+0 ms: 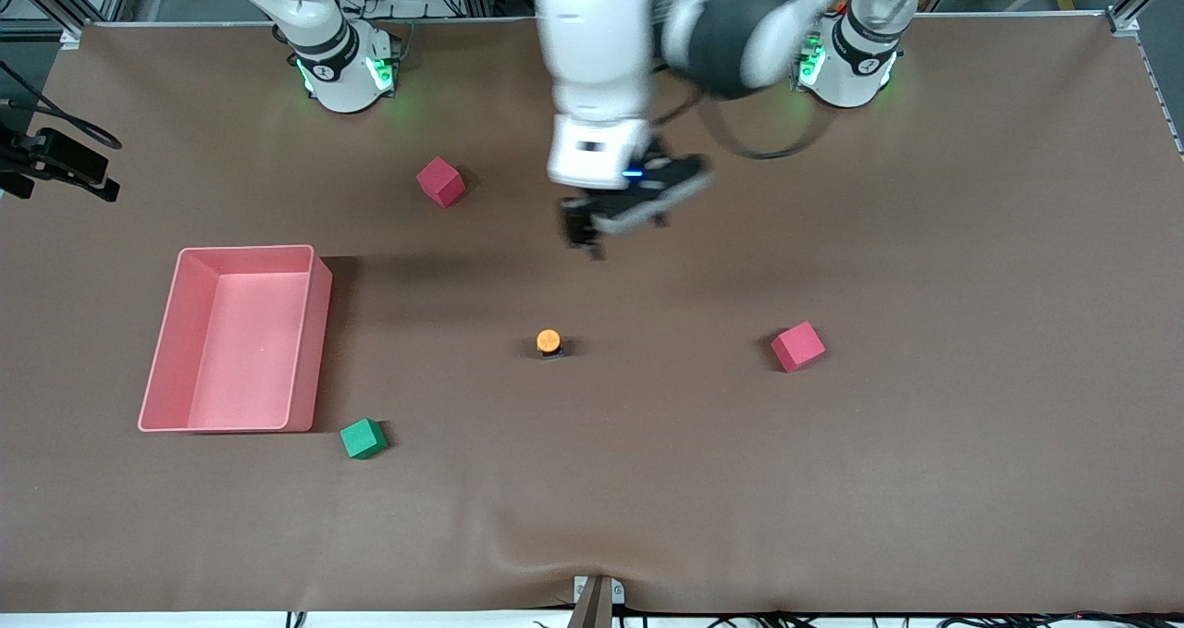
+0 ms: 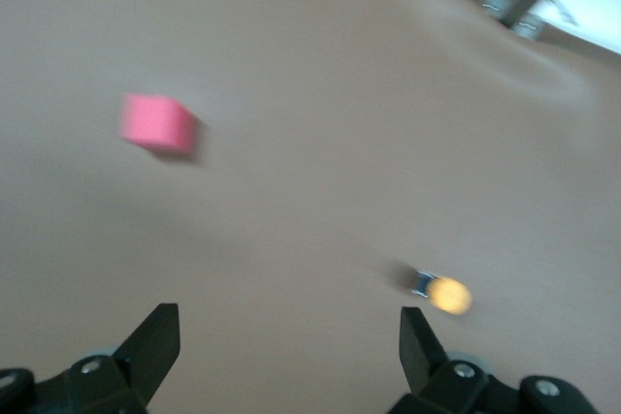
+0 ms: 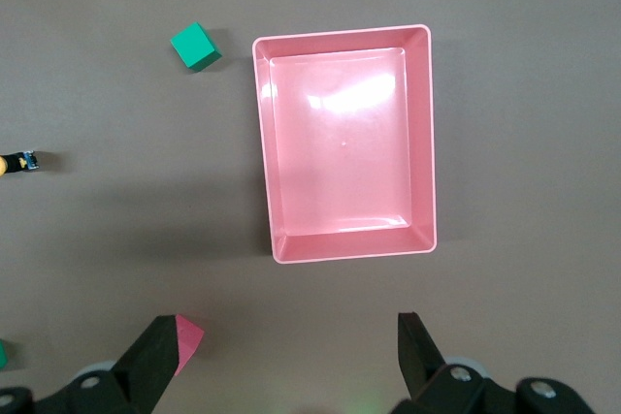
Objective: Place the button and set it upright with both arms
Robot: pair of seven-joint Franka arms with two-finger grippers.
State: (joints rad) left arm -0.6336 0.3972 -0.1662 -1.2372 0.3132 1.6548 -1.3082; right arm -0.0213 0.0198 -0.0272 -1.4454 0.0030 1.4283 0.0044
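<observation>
Left tool (image 1: 592, 230) released over bare table; right tool (image 3: 286, 361) released above pink tray (image 1: 166, 332); button (image 1: 549, 342) unobstructed.

Even, fairly bright overhead light on the brown table (image 1: 832, 480), soft shadow beside the pink tray (image 1: 319, 332), white glare on the tray floor in the right wrist view, left arm (image 1: 601, 64) motion-blurred, left wrist view smeared throughout, button (image 2: 441, 293) streaked.

No text, label, brand, number or sign can be read anywhere.
</observation>
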